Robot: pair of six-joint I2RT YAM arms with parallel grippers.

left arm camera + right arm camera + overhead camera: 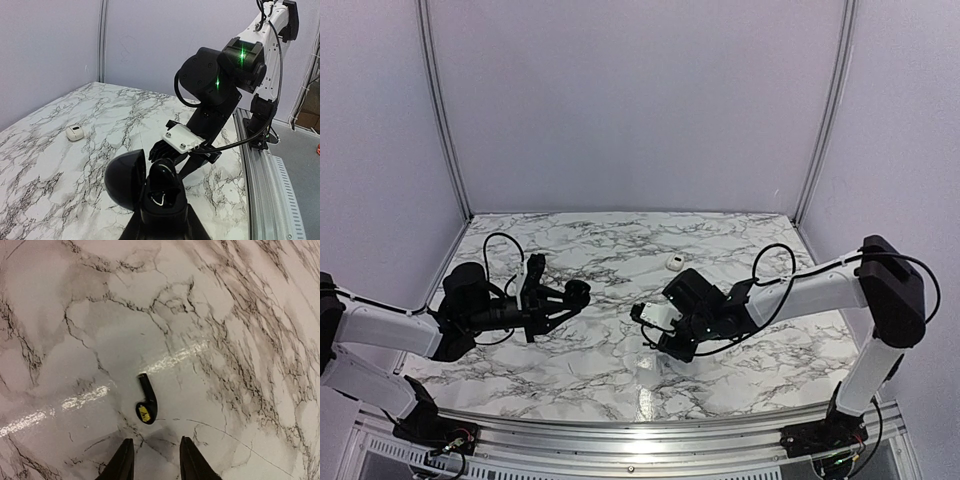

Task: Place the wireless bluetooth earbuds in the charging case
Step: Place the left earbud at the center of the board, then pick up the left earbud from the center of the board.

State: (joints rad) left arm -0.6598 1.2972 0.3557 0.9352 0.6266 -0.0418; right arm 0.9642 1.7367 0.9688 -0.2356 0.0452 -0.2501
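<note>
R tool [156, 461] by earbud [146, 405], stem away

Right tool [156, 454] agape and low

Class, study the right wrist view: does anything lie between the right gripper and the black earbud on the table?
Nothing visible does. The earbud lies alone on the table, just ahead of the right gripper, its fingers spread and empty. The left gripper holds the charging case elsewhere.
</note>
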